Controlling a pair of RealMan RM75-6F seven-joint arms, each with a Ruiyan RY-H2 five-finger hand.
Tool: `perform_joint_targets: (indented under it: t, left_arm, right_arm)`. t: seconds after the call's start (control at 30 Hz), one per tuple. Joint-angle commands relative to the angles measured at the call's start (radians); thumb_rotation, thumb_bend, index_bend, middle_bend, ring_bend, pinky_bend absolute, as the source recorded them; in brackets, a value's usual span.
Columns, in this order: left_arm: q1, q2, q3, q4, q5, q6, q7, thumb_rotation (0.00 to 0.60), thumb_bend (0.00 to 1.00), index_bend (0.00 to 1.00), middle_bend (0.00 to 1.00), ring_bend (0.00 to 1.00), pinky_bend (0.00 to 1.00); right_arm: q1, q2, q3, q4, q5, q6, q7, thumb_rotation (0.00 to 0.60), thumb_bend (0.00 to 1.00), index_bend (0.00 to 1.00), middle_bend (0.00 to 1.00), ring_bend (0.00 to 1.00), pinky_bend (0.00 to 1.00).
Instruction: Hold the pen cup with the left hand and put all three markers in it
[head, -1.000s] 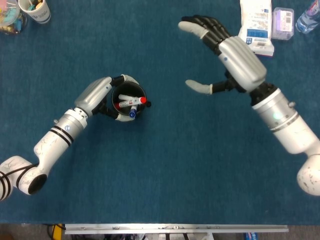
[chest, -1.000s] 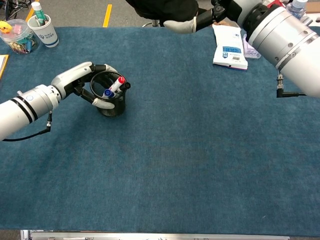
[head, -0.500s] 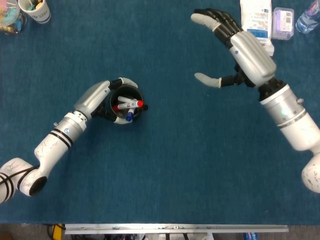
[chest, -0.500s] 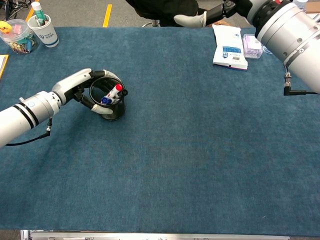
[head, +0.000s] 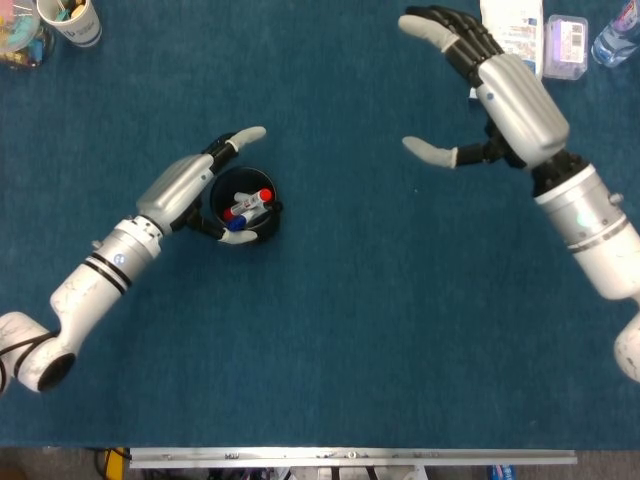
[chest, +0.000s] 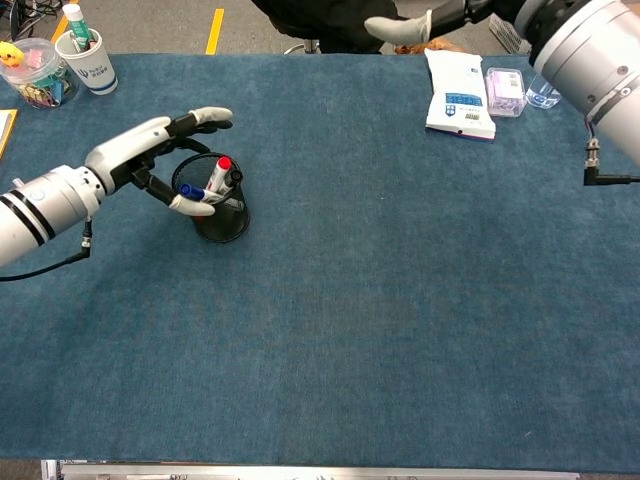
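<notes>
The black mesh pen cup (head: 250, 215) (chest: 222, 215) stands upright on the blue cloth, left of the middle. Three markers stick out of it: a red-capped marker (head: 262, 195) (chest: 222, 165), a blue-capped one (chest: 188, 190) and a dark one. My left hand (head: 190, 182) (chest: 140, 152) lies beside the cup on its left. Its fingers (head: 243, 137) stretch straight past the rim without wrapping it, and its thumb (chest: 192, 206) lies against the near rim. My right hand (head: 505, 90) hovers open at the far right, holding nothing; the chest view shows only a fingertip (chest: 395, 27) and the forearm.
A white paper cup of pens (head: 72, 20) (chest: 88, 58) and a clear tub (chest: 35, 75) stand at the far left corner. A white packet (chest: 458, 95), a small purple box (chest: 503, 88) and a water bottle (head: 612, 40) lie at the far right, by my right hand.
My left hand's fingers have unwrapped from the cup and straightened; cup and hand shifted slightly left. My right hand has risen and drifted right, staying open.
</notes>
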Motion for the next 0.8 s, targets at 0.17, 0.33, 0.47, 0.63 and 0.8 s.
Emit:
perform_joint_targets:
  t: [0.17, 0.33, 0.47, 0.63, 0.8]
  left_arm:
    - [0.015, 0.135, 0.012, -0.097, -0.008, 0.008, 0.077, 0.6, 0.02, 0.04, 0.09, 0.05, 0.15]
    - [0.061, 0.19, 0.009, -0.118, -0.045, 0.054, 0.143, 0.6, 0.02, 0.07, 0.11, 0.07, 0.15]
    - [0.105, 0.207, -0.01, -0.116, -0.079, 0.122, 0.225, 0.6, 0.02, 0.07, 0.12, 0.07, 0.15]
    - [0.18, 0.208, -0.018, -0.089, -0.091, 0.258, 0.429, 0.6, 0.02, 0.08, 0.14, 0.09, 0.15]
    - [0.256, 0.219, -0.026, -0.11, -0.131, 0.353, 0.576, 0.6, 0.02, 0.08, 0.15, 0.09, 0.15]
  right_arm:
    - [-0.07, 0.062, -0.063, 0.002, 0.013, 0.049, -0.143, 0.598, 0.23, 0.16, 0.16, 0.01, 0.0]
    - [-0.137, 0.112, -0.116, -0.026, 0.04, 0.108, -0.303, 0.6, 0.27, 0.2, 0.18, 0.03, 0.02]
    - [-0.197, 0.12, -0.161, -0.031, 0.063, 0.169, -0.417, 0.6, 0.27, 0.21, 0.18, 0.03, 0.02]
    - [-0.285, 0.108, -0.208, -0.015, 0.063, 0.252, -0.43, 0.6, 0.3, 0.21, 0.18, 0.03, 0.02]
    - [-0.361, 0.096, -0.235, 0.016, 0.047, 0.325, -0.414, 0.6, 0.31, 0.21, 0.18, 0.03, 0.02]
